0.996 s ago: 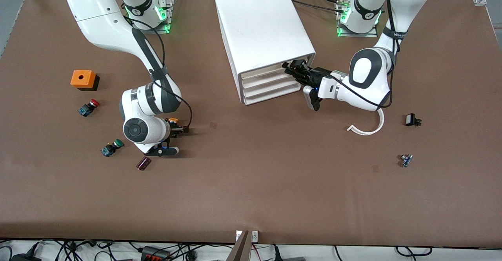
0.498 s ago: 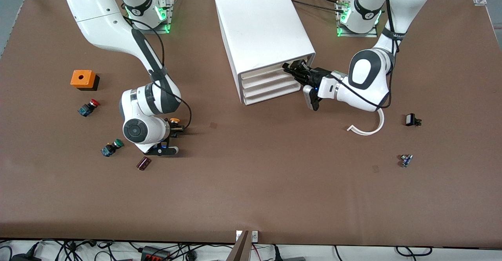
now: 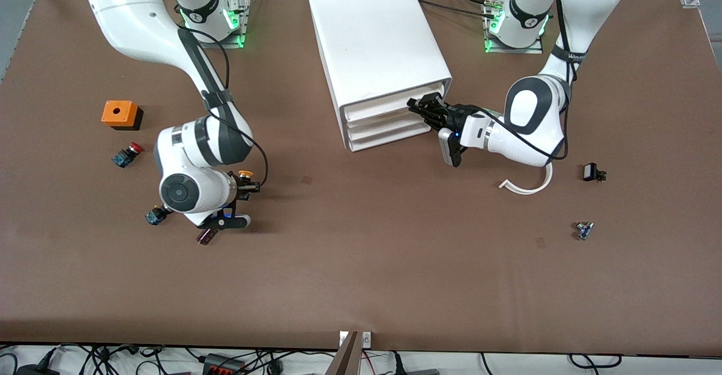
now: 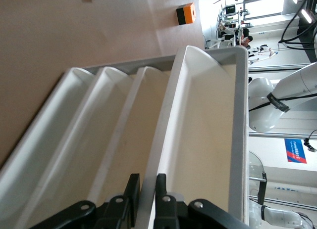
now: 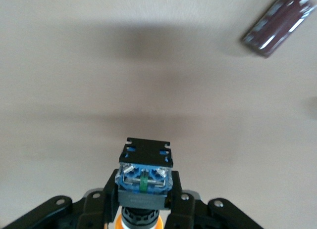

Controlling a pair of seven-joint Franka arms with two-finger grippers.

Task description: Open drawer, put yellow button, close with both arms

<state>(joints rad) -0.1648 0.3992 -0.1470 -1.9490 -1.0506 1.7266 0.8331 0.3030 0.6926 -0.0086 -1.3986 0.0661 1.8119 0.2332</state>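
The left end effector (image 3: 420,106) is at the front of the white cabinet (image 3: 378,36), at the corner toward the left arm's end of the worktop (image 3: 361,262). Its fingers (image 4: 132,189) are nearly closed, pinching the front lip of the drawer (image 4: 198,140), the uppermost of four stacked trays. In the left wrist view, one finger lies inside the lip and the other outside it. The drawer interior visible in that view is bare.

The right end effector (image 3: 248,186) is raised over the worktop toward the right arm's end, nearer the front camera than the cabinet. Its fingers are closed on the yellow button (image 3: 245,174). In the right wrist view, the yellow button (image 5: 143,182) sits between the fingers with its blue base and metal terminals facing the camera and its orange-yellow cap just showing beneath.

On the worktop near the right arm:
- an orange box (image 3: 119,113);
- a red-capped button (image 3: 127,154);
- a green-capped button (image 3: 153,215), partly hidden by the arm;
- a dark maroon component (image 3: 204,237).

Toward the left arm's end lie a curved white strip (image 3: 530,186) and two small parts (image 3: 592,172) (image 3: 584,230).
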